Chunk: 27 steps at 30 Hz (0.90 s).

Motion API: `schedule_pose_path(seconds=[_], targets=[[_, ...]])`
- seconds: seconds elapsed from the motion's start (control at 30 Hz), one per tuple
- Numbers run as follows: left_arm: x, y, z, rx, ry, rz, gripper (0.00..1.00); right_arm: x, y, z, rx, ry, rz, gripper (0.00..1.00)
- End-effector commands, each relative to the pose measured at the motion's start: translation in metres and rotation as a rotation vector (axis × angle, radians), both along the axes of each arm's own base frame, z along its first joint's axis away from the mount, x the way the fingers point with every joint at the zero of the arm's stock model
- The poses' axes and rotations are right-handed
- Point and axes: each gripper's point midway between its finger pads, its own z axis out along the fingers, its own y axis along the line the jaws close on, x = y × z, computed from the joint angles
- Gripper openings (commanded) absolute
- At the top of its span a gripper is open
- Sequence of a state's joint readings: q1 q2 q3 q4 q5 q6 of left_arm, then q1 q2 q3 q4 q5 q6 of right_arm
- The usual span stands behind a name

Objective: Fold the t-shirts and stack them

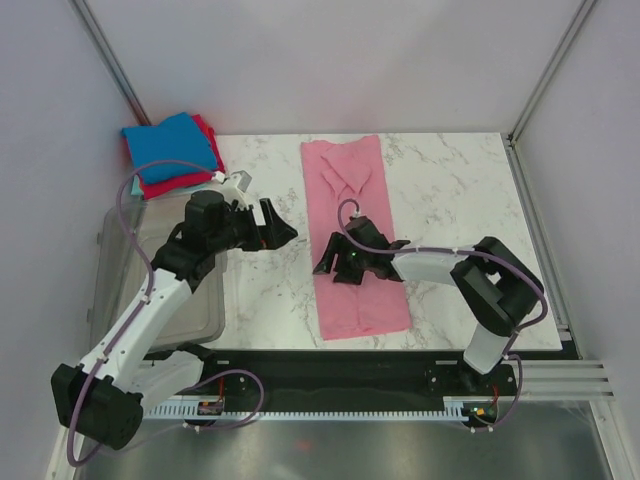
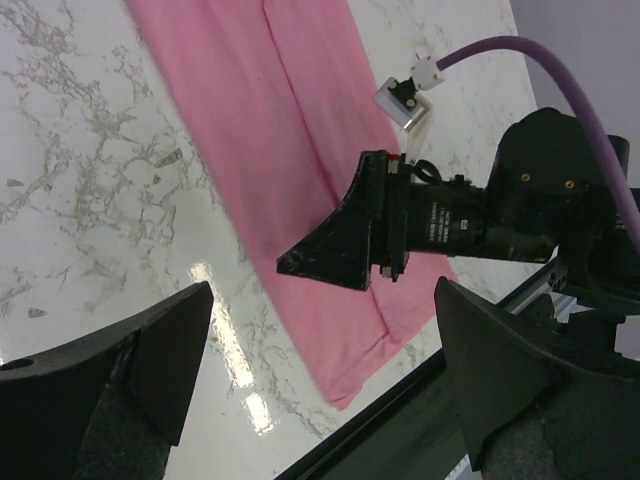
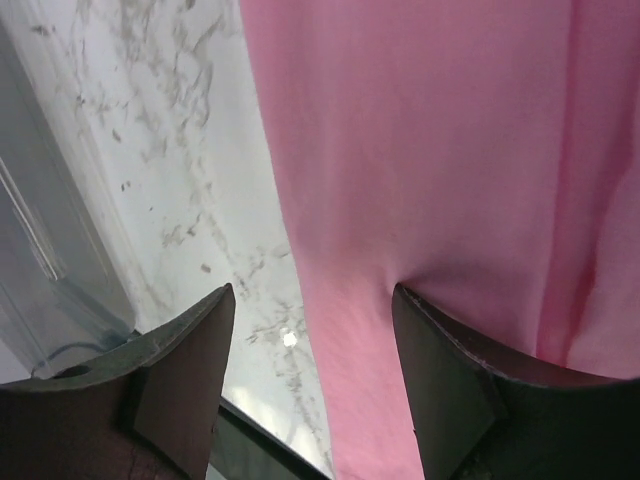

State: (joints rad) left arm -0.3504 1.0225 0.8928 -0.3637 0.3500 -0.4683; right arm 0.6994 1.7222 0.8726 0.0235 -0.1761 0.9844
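Pink shirt (image 1: 365, 300) lies mid-table (image 1: 450, 190) as a long strip, I'd say half folded. Finished stack (image 1: 170, 145) sits far-left. My right claw (image 1: 335, 270) straddles its edge, parted; left claw (image 1: 280, 222) gapes wide.

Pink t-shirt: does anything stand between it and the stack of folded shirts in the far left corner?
Nothing lies on the marble table between the pink t-shirt and the stack. Only the left gripper, open, hangs above that strip, near the shirt's left edge.
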Motion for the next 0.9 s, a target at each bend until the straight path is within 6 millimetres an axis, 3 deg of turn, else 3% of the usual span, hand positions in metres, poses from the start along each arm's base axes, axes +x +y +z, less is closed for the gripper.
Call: schedule_pose_path(seconds=[0.0, 0.1, 0.27, 0.43, 0.47, 0.53, 0.6, 0.63, 0.67, 0.7, 0.87], targets=[[-0.011, 0.005, -0.002, 0.032, -0.026, -0.036, 1.0, -0.012, 0.027, 0.001, 0.021, 0.05, -0.03, 0.73], [-0.019, 0.008, -0.005, 0.032, -0.021, -0.038, 1.0, -0.025, 0.045, 0.014, 0.019, 0.028, 0.039, 0.72], [-0.032, 0.012, -0.007, 0.012, 0.002, -0.016, 1.0, -0.027, 0.036, 0.043, -0.096, -0.047, 0.106, 0.74], [-0.045, 0.012, -0.015, 0.014, 0.034, -0.016, 1.0, -0.016, -0.005, 0.084, -0.326, -0.168, 0.144, 0.75], [-0.049, 0.009, -0.02, 0.014, 0.053, -0.026, 1.0, -0.01, -0.019, 0.102, -0.361, -0.228, 0.109, 0.75], [-0.062, -0.003, -0.035, 0.033, 0.104, -0.077, 1.0, -0.02, -0.045, 0.106, -0.417, -0.232, 0.071, 0.76], [-0.07, -0.009, -0.049, 0.057, 0.151, -0.068, 1.0, -0.036, -0.076, 0.104, -0.409, -0.238, -0.021, 0.76], [-0.084, -0.019, -0.062, 0.08, 0.189, -0.107, 1.0, -0.052, -0.094, 0.08, -0.44, -0.2, -0.032, 0.75], [-0.09, -0.023, -0.069, 0.077, 0.222, -0.096, 1.0, -0.06, -0.101, 0.093, -0.373, -0.233, -0.067, 0.75], [-0.098, -0.027, -0.077, 0.102, 0.233, -0.1, 0.99, -0.067, -0.108, 0.088, -0.343, -0.212, -0.11, 0.74], [-0.126, -0.027, -0.129, 0.156, 0.345, -0.032, 0.94, -0.109, -0.148, 0.044, -0.303, -0.133, -0.199, 0.71]])
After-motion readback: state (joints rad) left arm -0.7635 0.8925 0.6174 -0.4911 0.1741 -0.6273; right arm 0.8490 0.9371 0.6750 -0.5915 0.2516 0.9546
